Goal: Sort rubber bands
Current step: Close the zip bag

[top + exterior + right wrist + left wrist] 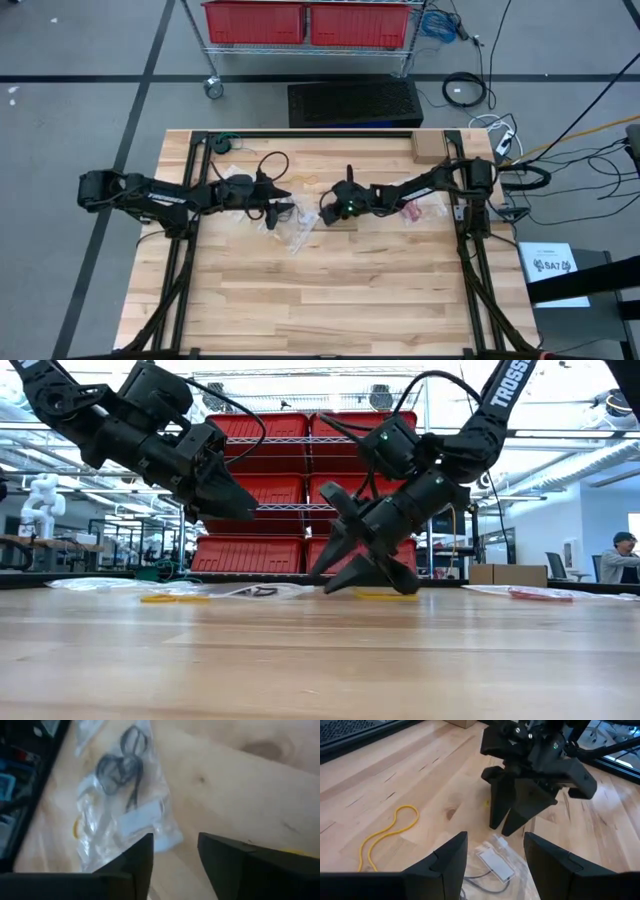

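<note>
Right now both arms reach toward the middle of the back half of the wooden desk (330, 290). The right tool (365, 582) points steeply down with its tips at or just above the desk surface; its two fingers (501, 805) stand a little apart, with a narrow gap between them and nothing visibly gripped. Just behind its tips in the low view a yellow rubber band (385, 596) lies flat on the desk. The left tool (235, 510) hangs well above the desk, tilted downward, its fingers about half open and empty. Beneath it lies a clear plastic bag (125, 815) holding several black rubber bands (122, 767). A long yellow band (390, 832) lies loose on the bare wood near that bag. Farther toward the right side of the desk, red bands (411, 211) rest under the right arm, possibly inside another clear bag, though the view is too coarse to be sure. A small cardboard box (428, 148) sits at the desk's back edge.
</note>
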You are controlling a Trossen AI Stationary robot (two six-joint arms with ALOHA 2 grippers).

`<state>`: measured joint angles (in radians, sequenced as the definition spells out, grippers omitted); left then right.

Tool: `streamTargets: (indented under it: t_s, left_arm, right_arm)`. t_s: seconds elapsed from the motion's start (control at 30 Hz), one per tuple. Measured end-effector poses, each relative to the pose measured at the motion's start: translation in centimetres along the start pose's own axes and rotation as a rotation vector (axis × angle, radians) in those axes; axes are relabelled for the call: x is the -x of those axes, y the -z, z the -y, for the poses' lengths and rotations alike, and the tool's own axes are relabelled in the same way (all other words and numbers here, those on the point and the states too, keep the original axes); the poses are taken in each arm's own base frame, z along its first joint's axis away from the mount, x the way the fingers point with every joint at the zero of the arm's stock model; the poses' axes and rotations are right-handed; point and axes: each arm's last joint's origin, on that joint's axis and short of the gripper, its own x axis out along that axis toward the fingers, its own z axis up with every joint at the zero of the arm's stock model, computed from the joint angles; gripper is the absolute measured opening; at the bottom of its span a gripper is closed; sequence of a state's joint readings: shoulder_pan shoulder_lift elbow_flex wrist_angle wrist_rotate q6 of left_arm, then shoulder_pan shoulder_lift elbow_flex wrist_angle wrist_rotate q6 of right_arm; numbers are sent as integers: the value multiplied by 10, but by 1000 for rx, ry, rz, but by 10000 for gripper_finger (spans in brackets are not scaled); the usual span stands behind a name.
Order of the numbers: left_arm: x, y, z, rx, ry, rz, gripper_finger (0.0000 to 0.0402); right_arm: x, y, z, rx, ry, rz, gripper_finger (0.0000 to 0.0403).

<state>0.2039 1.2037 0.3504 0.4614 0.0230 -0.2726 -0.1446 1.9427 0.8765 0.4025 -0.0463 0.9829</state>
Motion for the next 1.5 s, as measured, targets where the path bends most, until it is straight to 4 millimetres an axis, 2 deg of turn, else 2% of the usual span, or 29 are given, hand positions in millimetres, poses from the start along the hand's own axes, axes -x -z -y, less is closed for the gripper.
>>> streamTargets:
  t_s: [0.17,0.4,0.53,0.63,0.77,0.9,1.0,1.13,1.33,1.5]
  left_arm:
    - [0,0,0,1,-2,0,198]
    - [0,0,-1,0,-43,12,198]
    - [0,0,-1,2,-45,13,198]
    - [0,0,-1,2,-45,10,198]
    - [0,0,-1,1,-47,6,198]
    - [0,1,-2,0,-54,3,198]
    - [0,1,-2,0,-73,0,198]
    - [0,3,-4,-1,-111,-7,198]
    - [0,2,-7,-16,-132,-8,198]
    - [1,4,-12,-8,-154,-34,198]
  right_arm:
    - [-6,-1,-2,-10,-69,33,161]
    - [-8,0,-4,26,-58,-13,109]
    - [-8,-3,-8,107,21,-85,101]
    - [-6,-8,-19,293,33,-124,111]
    - [-3,-10,-45,635,25,-176,127]
    - [1,-3,-59,933,106,-248,139]
    - [3,-3,-67,1004,176,-235,143]
    - [4,-4,-67,1065,203,-228,143]
    - [-1,6,-73,1434,212,-211,144]
    - [-6,14,-74,1608,190,-229,144]
